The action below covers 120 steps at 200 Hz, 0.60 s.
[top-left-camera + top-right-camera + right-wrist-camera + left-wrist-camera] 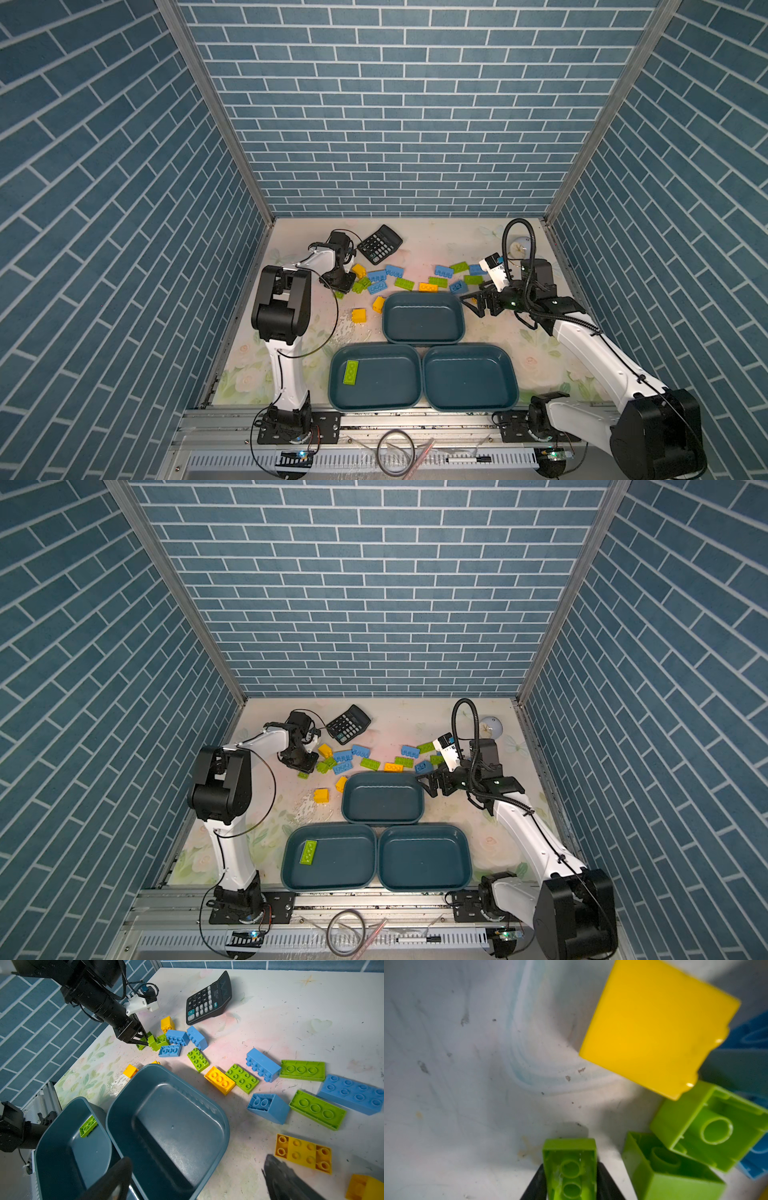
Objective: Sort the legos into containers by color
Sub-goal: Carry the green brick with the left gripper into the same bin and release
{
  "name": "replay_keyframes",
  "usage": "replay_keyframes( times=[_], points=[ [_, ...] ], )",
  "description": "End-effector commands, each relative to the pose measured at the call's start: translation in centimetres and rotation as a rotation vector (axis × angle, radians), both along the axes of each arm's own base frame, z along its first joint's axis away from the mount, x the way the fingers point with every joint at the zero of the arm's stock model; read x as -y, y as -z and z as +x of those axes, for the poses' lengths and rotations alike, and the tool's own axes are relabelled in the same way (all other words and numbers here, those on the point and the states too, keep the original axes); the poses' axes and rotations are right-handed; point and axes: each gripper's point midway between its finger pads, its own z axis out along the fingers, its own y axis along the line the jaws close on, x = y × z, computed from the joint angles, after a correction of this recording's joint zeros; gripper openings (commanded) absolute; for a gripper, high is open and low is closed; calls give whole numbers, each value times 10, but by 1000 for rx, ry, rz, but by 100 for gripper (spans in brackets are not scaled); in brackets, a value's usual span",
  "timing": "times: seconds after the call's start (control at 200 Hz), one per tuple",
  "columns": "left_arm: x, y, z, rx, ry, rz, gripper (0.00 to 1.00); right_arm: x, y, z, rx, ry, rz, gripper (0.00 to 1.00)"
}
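Observation:
My left gripper (570, 1165) is shut on a small lime green lego (570, 1153) at the left end of the scattered legos; both top views place that gripper (338, 289) (302, 769) low over the table. Beside it lie a yellow lego (658, 1026) and two green ones (708, 1126). Blue, green and yellow legos (403, 283) are strewn behind three teal containers. The far container (423, 322) and the near right one (469, 380) hold nothing. In the near left container (390, 380) lies one green lego (350, 371). My right gripper (471, 301) (197, 1176) stands open at the far container's right rim, empty.
A black calculator (379, 244) lies at the back, just right of the left arm's wrist. Two yellow legos (359, 315) sit left of the far container. A yellow plate-like lego (303, 1153) lies by my right fingertip. The table ends at brick-patterned walls on three sides.

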Motion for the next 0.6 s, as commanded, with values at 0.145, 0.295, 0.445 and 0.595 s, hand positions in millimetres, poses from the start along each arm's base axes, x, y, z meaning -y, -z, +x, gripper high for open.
replay_keyframes(
  times=[0.145,0.295,0.445,0.595],
  points=[
    [-7,-22,-13,-16,-85,-47,31,-1,-5,0,23,-30,-3,99],
    [7,-54,-37,-20,-139,-121,31,-4,-8,4,27,-37,6,99],
    [34,-82,-83,-33,-207,-167,33,-6,-8,6,27,-42,18,99],
    [63,-101,-141,-32,-270,-203,33,-10,-11,2,7,-60,49,99]
  ],
)
